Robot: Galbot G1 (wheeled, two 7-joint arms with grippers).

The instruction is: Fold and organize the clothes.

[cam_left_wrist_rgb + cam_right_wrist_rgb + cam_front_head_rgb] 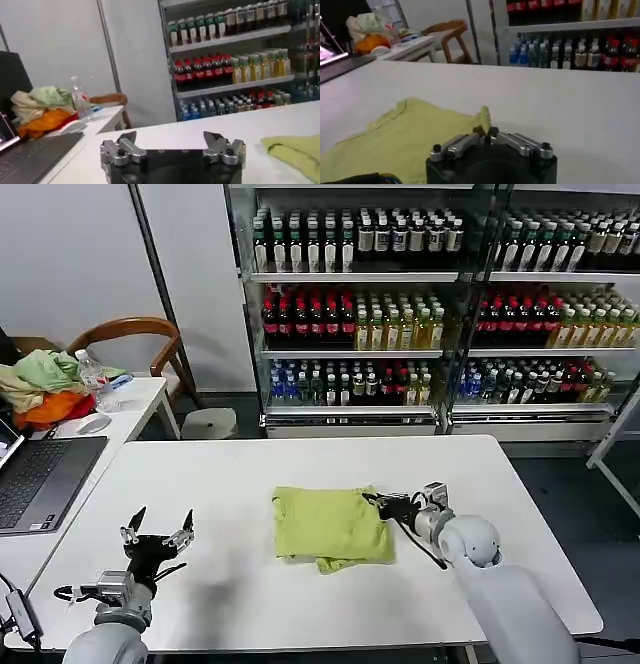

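Note:
The lime yellow-green T-shirt lies folded into a rough square in the middle of the white table, one flap sticking out at its near edge. At the shirt's right edge my right gripper is shut on a pinch of the fabric; the wrist view shows the cloth rising in a small peak between the closed fingertips. My left gripper hovers over the bare table left of the shirt, open with nothing between its fingers. The shirt's edge shows off to one side there.
A side table on the left carries an open laptop, a mouse, a water bottle and a heap of pale green and orange garments. A wooden chair stands behind it. Drink-filled shelves line the back wall.

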